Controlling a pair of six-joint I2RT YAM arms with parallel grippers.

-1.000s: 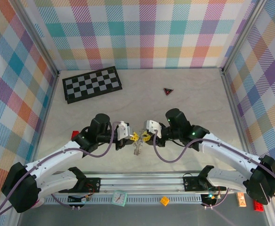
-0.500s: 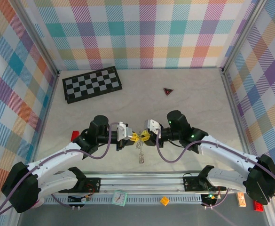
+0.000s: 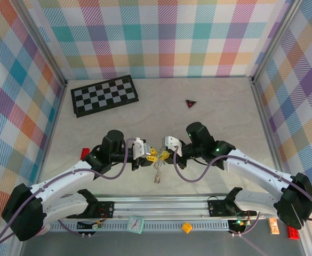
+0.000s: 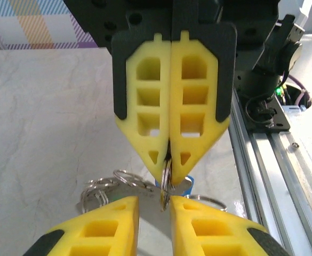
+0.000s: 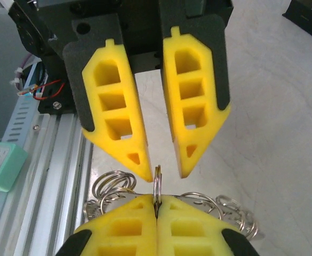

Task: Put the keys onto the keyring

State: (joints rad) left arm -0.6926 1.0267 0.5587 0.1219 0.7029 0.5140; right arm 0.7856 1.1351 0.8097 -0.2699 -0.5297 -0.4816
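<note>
Pinching the thin silvery metal keyring [image 5: 157, 184] edge-on between its shut yellow foam fingers, the right gripper [image 5: 157, 207] holds the hoop upright over the pale marbled table [image 3: 225, 117], near the front edge and midway between the two arm bases. The rest of the silvery loops hang in a loose bunch below the grip. That is probably the reason for lifting it, since a hanging ring leaves its free loops clear of the surface and within reach. The left gripper [image 5: 162, 172] faces it tip to tip. Its yellow fingers are parted only narrowly, one on each side of the ring's upper edge with a slit of daylight on both sides, so it straddles the metal without clamping it. That narrow stance reads as a ready second grip: a small closing from there would take the ring, so the right arm could let go or shift. A sliver of blue plastic beside the right gripper's tips, seen from the left wrist, is likely the head of the tiny blue-headed key [image 4: 188, 184], close against the ring. Whether it is threaded on I cannot tell. Both wrists are level and opposed, which puts the ring's plane in line with both sets of fingers. A slight twist by either arm could slip the thin metal out of the foam.
</note>
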